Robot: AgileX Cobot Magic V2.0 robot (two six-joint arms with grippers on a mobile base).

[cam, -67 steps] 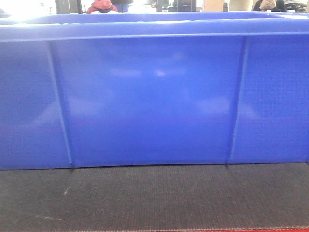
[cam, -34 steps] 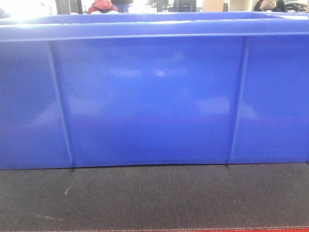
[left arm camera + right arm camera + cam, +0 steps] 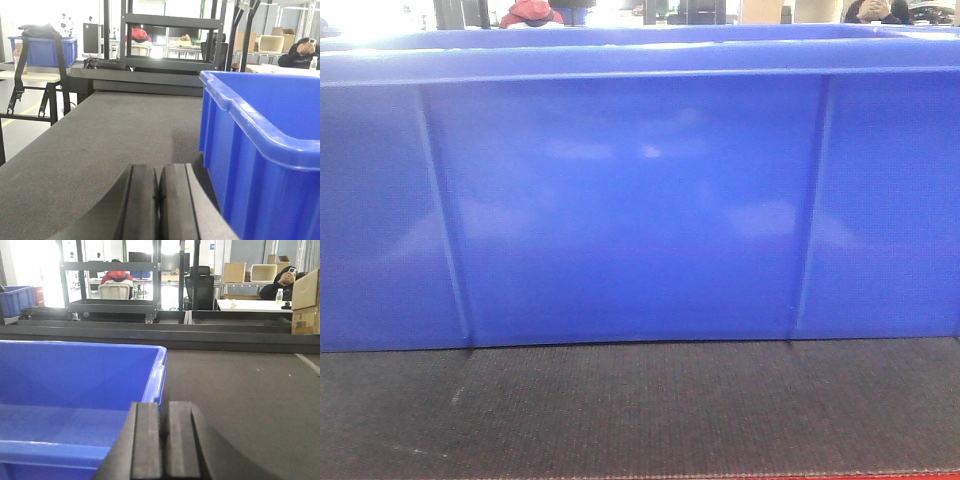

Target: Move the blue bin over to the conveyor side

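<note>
Blue bin (image 3: 640,200), large glossy ribbed plastic tote, sitting on dark grey woven conveyor belt (image 3: 640,410), left hand (image 3: 159,200) at 9 o'clock and right hand (image 3: 162,440) at 3 o'clock, both pressed together: best pushed evenly, low on the walls.

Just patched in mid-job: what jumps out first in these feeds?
The large glossy blue plastic bin fills the front view, standing on the dark woven conveyor belt. The left end effector sits shut beside its left wall; the right end effector, nearly shut, sits at its right corner.
</note>
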